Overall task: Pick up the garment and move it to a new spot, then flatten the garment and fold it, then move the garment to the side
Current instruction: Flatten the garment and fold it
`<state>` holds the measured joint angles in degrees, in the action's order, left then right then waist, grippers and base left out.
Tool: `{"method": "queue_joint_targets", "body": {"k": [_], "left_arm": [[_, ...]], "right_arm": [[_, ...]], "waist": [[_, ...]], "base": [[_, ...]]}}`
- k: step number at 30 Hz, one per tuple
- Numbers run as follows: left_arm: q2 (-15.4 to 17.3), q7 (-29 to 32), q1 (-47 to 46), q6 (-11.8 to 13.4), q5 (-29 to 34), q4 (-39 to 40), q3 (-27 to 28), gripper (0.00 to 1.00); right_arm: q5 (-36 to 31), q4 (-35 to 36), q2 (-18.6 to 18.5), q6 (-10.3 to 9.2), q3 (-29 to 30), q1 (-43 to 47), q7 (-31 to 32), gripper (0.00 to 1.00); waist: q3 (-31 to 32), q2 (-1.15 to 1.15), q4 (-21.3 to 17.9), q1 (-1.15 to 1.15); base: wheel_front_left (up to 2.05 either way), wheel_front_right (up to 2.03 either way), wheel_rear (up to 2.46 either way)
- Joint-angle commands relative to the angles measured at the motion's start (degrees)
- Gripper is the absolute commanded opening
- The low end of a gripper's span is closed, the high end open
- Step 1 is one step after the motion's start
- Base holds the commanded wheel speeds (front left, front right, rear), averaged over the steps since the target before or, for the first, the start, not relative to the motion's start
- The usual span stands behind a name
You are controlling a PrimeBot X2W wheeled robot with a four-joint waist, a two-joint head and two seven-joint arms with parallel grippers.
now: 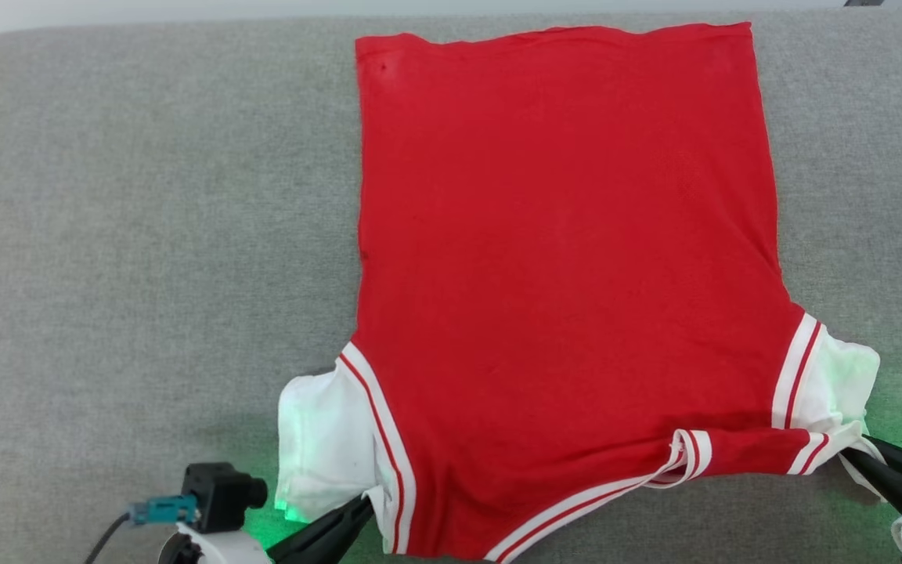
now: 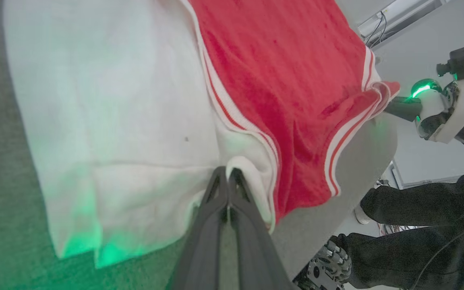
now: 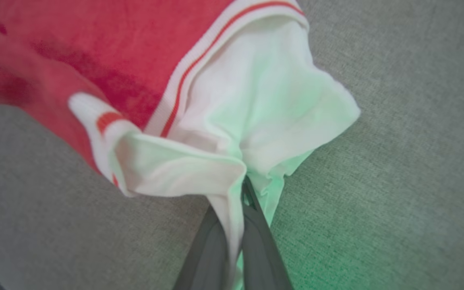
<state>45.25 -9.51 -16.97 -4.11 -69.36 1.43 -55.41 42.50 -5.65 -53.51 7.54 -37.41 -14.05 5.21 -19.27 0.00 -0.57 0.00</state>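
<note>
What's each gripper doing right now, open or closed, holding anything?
Left gripper: closed, pinching the garment near one shoulder.
Right gripper: closed, holding the garment near the other shoulder, white cloth caught between its jaws.

I can read no text, number or brand anywhere. The garment (image 1: 561,235) shows me only a plain red side with striped trim.
</note>
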Motion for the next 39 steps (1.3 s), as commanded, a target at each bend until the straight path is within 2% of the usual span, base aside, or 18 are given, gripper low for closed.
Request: {"method": "queue_joint_targets", "body": {"k": [1, 3, 4, 5, 8, 9, 13, 19, 24, 26, 30, 34, 39], "left_arm": [[-0.68, 0.05, -0.77, -0.43, 0.69, -1.31, -0.23, 0.00], [-1.16, -0.13, -1.01, -0.37, 0.99, -2.55, -0.44, 0.00], [-1.32, -0.15, -1.05, -0.41, 1.06, -3.09, -0.43, 0.00], [-1.35, -0.38, -1.05, -0.39, 1.21, -3.45, -0.42, 0.00], [-1.34, -0.74, -1.01, -0.22, 1.36, -3.93, -0.18, 0.00], [-1.31, -1.11, -0.79, -0.01, 1.42, -4.09, -0.05, 0.00], [-1.52, -1.68, -0.36, 0.13, 1.80, -3.81, -0.04, 0.00], [-2.19, -1.93, -1.23, 0.45, 3.22, -2.62, -0.36, 0.00], [-3.90, -0.94, -4.09, 0.05, 5.09, -1.91, -1.09, 0.00], [-4.96, -0.23, -5.54, -0.35, 5.91, -1.96, -1.56, 0.00], [-7.19, -0.02, -8.00, -1.05, 6.73, -2.68, -1.94, 0.00], [-8.93, -0.17, -10.06, -1.87, 7.43, -3.22, -2.34, 0.00], [-11.11, -0.42, -12.41, -2.66, 8.22, -4.41, -3.40, 0.00]], "right_arm": [[-1.30, -1.16, 1.00, -0.10, -1.32, -0.60, 0.24, 0.14], [-2.67, -1.77, 1.60, -0.10, -1.95, -1.30, -0.07, 0.62], [-3.03, -1.71, 1.99, -0.10, -2.14, -1.48, -0.09, 0.95], [-3.12, -1.45, 2.15, -0.10, -2.30, -1.62, -0.02, 1.00], [-3.68, -0.18, 1.24, -0.10, -2.70, -1.63, 0.64, 1.00], [-3.51, 2.14, -0.56, -0.10, -2.28, -1.14, 1.68, 1.00], [-1.41, 7.55, -3.87, -0.10, 0.94, 0.20, 3.84, 1.00], [6.61, 18.43, -11.95, -0.10, 14.54, 4.27, 9.46, 1.00], [11.05, 19.29, -14.53, -0.10, 24.72, 1.58, 14.37, 1.00], [11.87, 17.74, -13.47, -0.10, 26.08, -1.91, 17.21, 1.00], [12.46, 12.13, -9.24, -0.10, 23.92, -13.16, 27.08, 1.00], [7.43, 2.23, -3.30, -0.10, 20.26, -28.17, 34.28, 1.00], [0.28, -11.09, 1.51, -0.10, 16.34, -43.89, 39.76, 1.00]], "waist": [[-0.19, 0.00, -0.20, 0.00], [-0.21, 0.00, -0.54, 0.00], [-0.15, 0.00, -0.78, 0.00], [-0.11, 0.00, -1.07, 0.00], [-0.04, 0.00, -1.54, 0.00], [-0.03, 0.00, -1.95, 0.00], [-0.04, 0.00, -2.27, 0.00], [-1.09, 0.00, -0.99, 0.00], [-3.46, 0.00, 2.34, 0.00], [-4.66, 0.00, 4.14, 0.00], [-7.04, 0.00, 7.69, 0.00], [-10.36, 0.00, 11.29, 0.00], [-14.17, 0.00, 15.51, 0.00]], "base": [[0.00, 0.00, 0.00], [0.00, 0.00, 0.00], [0.00, 0.00, 0.00], [0.00, 0.00, 0.00], [0.00, 0.00, 0.00], [0.00, 0.00, 0.00], [0.00, 0.00, 0.00], [0.00, 0.00, 0.00], [0.00, 0.00, 0.00], [0.00, 0.00, 0.00], [0.00, 0.00, 0.00], [0.00, 0.00, 0.00], [0.00, 0.00, 0.00]]}}
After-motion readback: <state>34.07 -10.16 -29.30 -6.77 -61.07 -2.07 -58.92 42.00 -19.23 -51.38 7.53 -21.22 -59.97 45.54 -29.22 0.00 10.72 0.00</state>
